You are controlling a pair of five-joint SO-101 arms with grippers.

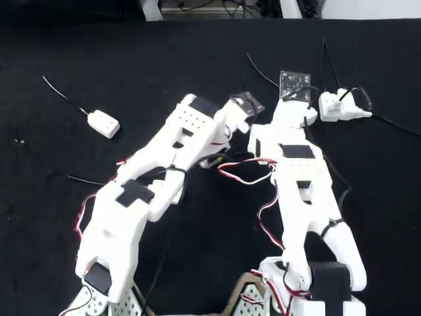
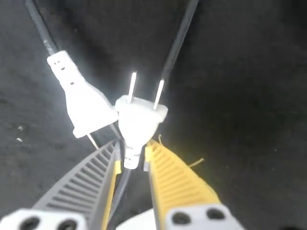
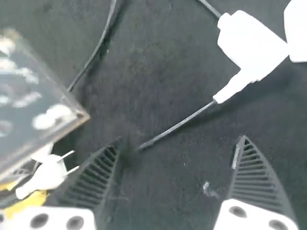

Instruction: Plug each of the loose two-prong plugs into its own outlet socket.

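Note:
My left gripper [image 2: 132, 146] is shut on the stem of a white two-prong plug [image 2: 139, 117], whose prongs point away from the wrist. A second white plug [image 2: 82, 104] on a black cable lies touching it on the black table. My right gripper [image 3: 180, 143] stands open over bare cloth, with nothing between its fingers [image 3: 98, 175]. Beyond it, a white plug [image 3: 249, 45] sits against a white outlet block [image 3: 297, 28]. From above, that outlet [image 1: 329, 105] with its plug [image 1: 352, 108] lies right of the right arm's wrist [image 1: 294, 89]. Another small white outlet [image 1: 104, 123] lies far left.
The two arms' wrists are close together at the table's far middle [image 1: 247, 105]. Black cables [image 1: 260, 69] run across the cloth behind them. Red and white arm wires [image 1: 247, 172] hang between the arms. The left arm's camera board [image 3: 33, 120] sits near my right gripper.

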